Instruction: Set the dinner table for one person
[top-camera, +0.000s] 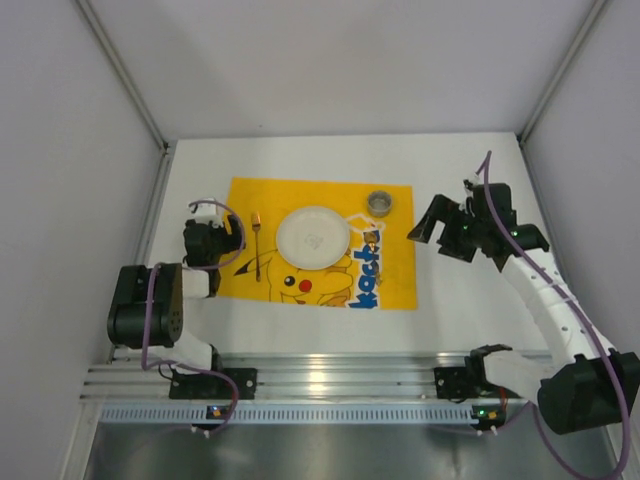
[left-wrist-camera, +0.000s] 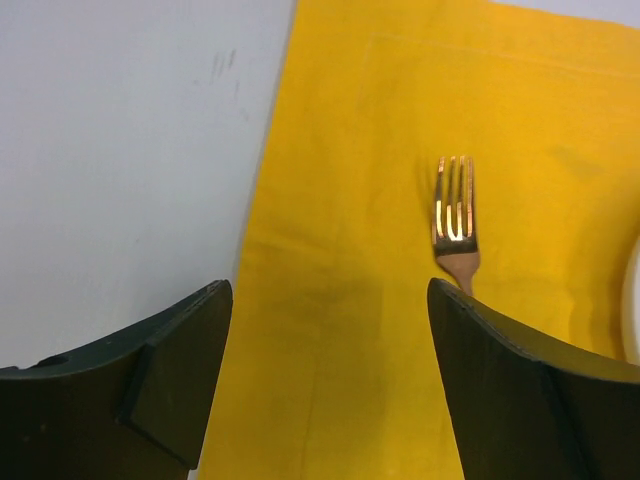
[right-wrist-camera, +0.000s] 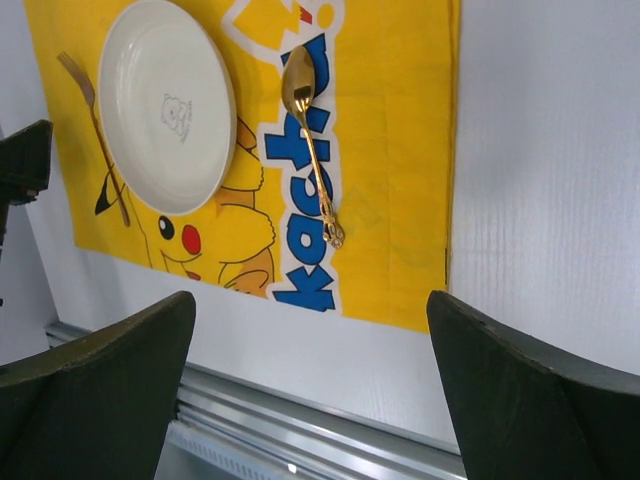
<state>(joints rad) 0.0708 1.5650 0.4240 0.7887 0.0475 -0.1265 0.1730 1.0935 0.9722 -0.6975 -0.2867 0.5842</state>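
Note:
The dinner table (top-camera: 470, 300) is a white top bearing a yellow Pikachu mat (top-camera: 390, 280). On the mat lie a white plate (top-camera: 313, 238), a gold fork (top-camera: 257, 245) left of it, a gold spoon (right-wrist-camera: 312, 140) right of it and a small metal cup (top-camera: 380, 203) at the far right corner. My left gripper (left-wrist-camera: 330, 300) is open over the mat's left edge, the fork (left-wrist-camera: 455, 225) just ahead of its right finger, nothing between the fingers. Raised over bare table right of the mat, my right gripper (right-wrist-camera: 310, 310) is open and empty.
A ribbed aluminium rail (top-camera: 320, 385) runs along the table's near edge, carrying both arm bases. White walls close in the left, right and back sides. The left arm's elbow (top-camera: 145, 305) stands beside the mat's near left corner.

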